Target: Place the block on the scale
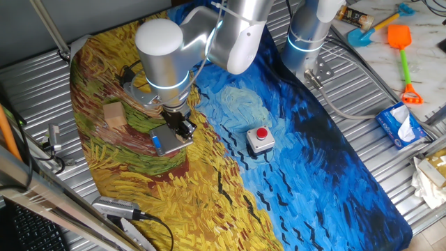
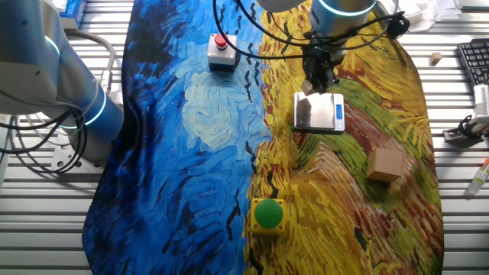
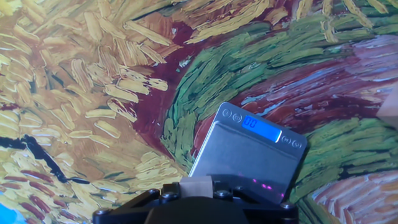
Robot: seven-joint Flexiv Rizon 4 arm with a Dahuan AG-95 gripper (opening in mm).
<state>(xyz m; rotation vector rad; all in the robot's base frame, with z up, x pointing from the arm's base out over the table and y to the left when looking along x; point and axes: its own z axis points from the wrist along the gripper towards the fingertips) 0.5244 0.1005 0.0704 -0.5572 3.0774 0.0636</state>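
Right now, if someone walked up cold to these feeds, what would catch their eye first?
The swirling painted cloth in blue and yellow, covering much of the table. Next, the silver arm bent over the yellow side, its claw gripping the block just above the near edge of the scale, whose blue display is lit. Bright spots follow: the red button box on the blue part, and the green button box on the yellow near the blue.

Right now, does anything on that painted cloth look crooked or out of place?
Nothing stands out. The scale lies flat, display lit, and the claw holds the block above its near edge.
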